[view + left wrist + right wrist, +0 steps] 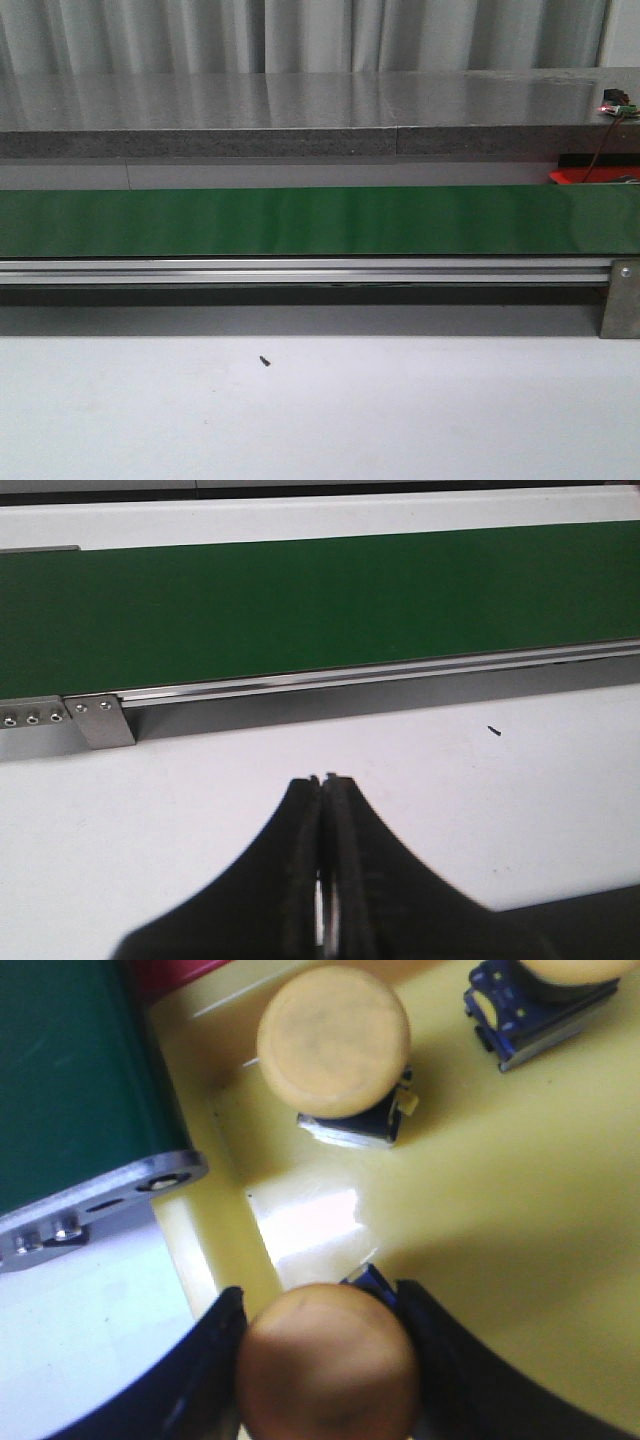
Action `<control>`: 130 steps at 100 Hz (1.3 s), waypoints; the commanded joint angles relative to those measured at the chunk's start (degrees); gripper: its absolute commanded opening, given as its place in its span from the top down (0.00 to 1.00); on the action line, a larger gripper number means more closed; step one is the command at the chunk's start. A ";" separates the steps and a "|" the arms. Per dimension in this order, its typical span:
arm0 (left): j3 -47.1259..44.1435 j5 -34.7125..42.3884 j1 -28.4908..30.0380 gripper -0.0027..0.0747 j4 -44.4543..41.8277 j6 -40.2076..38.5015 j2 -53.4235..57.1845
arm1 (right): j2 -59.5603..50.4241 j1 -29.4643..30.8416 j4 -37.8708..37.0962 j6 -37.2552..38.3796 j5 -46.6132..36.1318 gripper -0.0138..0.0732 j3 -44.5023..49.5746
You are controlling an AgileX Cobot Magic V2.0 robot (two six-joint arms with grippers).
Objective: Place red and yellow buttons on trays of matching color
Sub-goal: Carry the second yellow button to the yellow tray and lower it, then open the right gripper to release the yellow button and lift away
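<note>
In the right wrist view my right gripper (pixel 320 1302) is shut on a yellow button (pixel 325 1365) with a blue base, held just above the yellow tray (pixel 500 1180) near its corner. Two more yellow buttons (pixel 333 1035) (pixel 565 968) rest on that tray. A sliver of the red tray (pixel 585 176) shows behind the belt's right end, and its edge (pixel 165 972) also shows beside the yellow tray. No red button is in view. My left gripper (pixel 322 780) is shut and empty over the white table, short of the belt. Neither gripper shows in the front view.
The long green belt (pixel 300 220) runs across the table on a metal rail (pixel 300 270), with an end bracket (pixel 100 1210) next to the yellow tray. A small black speck (pixel 264 361) lies on the white table. A small circuit board with a wire (pixel 617 108) sits at the far right.
</note>
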State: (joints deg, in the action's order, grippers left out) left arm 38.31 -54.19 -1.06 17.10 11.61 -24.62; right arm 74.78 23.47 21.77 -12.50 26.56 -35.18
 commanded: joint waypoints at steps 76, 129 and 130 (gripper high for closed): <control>1.41 3.47 -0.46 0.99 1.34 -0.18 -0.36 | -4.03 0.03 -0.61 -0.45 -2.54 0.32 -1.40; 1.41 3.47 -0.46 0.99 1.34 -0.18 -0.36 | -16.91 -14.48 -6.59 -0.48 -2.77 0.91 -1.40; 1.41 3.47 -0.46 0.99 1.34 -0.18 -0.36 | -17.13 -14.63 -6.59 -0.48 -2.78 0.91 -1.40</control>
State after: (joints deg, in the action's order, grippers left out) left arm 38.31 -54.19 -1.06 17.10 11.61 -24.62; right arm 61.05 10.39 15.40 -12.50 26.42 -35.18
